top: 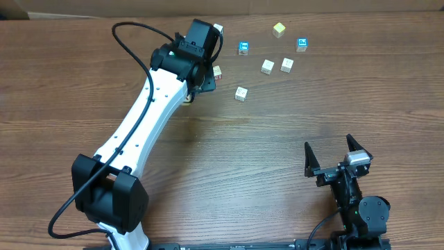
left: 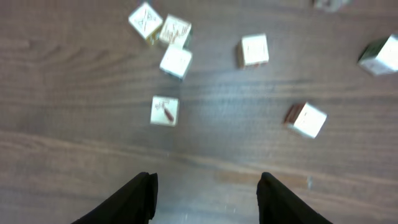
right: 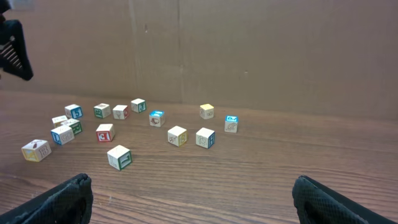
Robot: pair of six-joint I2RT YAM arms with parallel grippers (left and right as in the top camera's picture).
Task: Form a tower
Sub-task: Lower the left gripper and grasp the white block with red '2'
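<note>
1. hovering the left gripper [left: 206,186] over the far-left scatter of cubes [left: 176,60]; fingers apart, only bare table [left: 74,143] between them, nothing held.
2. we read this as lining up a pick: the nearest cube [left: 165,111] lies ahead of the tips, not yet between them.
3. tower: no clear stack in any view. the left arm [top: 149,114] covers part of that cluster from overhead, so we can't tell if one stands there.
4. right gripper [top: 329,144] is spread wide, empty, raised at the near edge, well apart from the cubes, likely keeping clear.
</note>
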